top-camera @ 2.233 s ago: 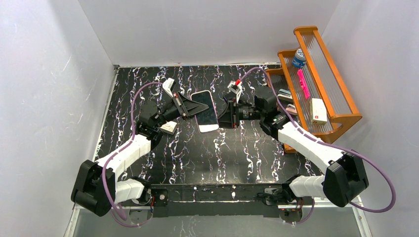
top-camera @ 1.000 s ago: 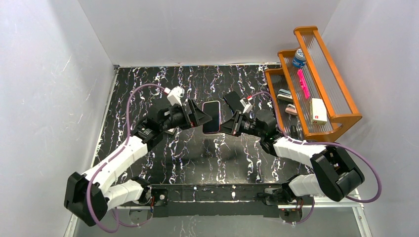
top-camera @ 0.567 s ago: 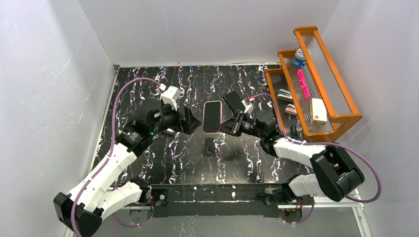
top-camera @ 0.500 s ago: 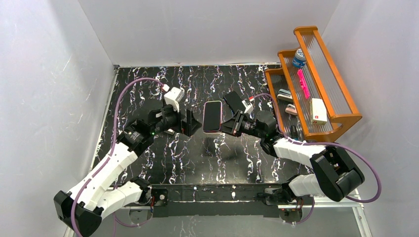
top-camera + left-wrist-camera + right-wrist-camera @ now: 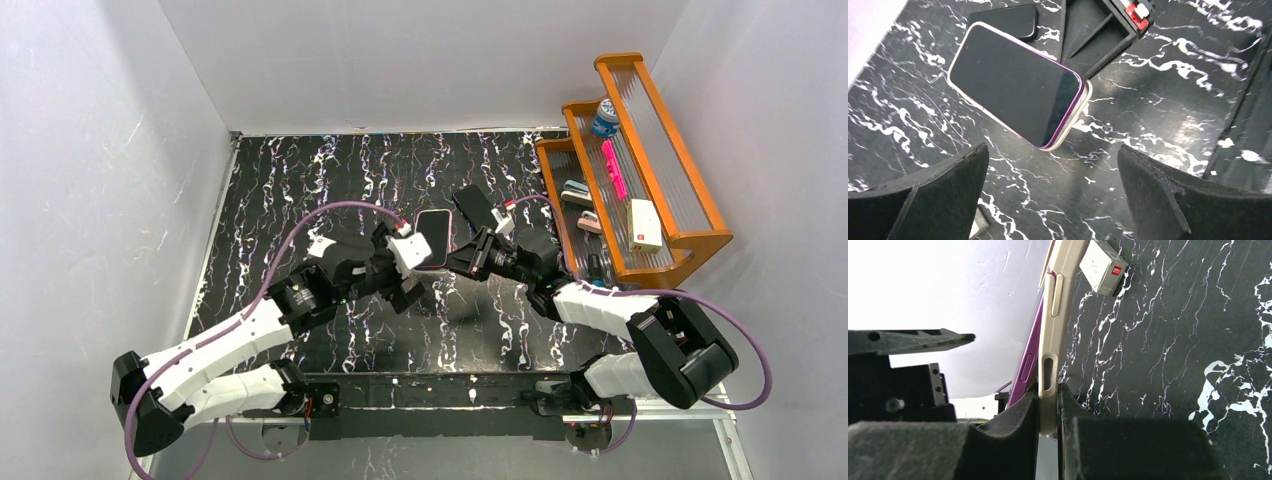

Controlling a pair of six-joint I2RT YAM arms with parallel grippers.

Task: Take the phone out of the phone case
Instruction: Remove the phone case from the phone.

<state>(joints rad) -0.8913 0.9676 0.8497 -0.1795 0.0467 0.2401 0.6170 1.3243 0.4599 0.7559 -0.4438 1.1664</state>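
The table (image 5: 300, 180) lies below the load, so my worry is a fall. My right fingers (image 5: 1128, 450) are pinched only on one edge of the cream phone case (image 5: 1053, 325), held up in the air. The purple phone (image 5: 1013, 82) seems partly lifted out of it, so it may slip free and drop. My left fingers (image 5: 923, 195) are spread wide with the phone ahead of them, touching nothing

robot lab cell | white encl. walls (image 5: 100, 150) | blk marbled table (image 5: 300, 180) | wood rack (image 5: 618, 62)
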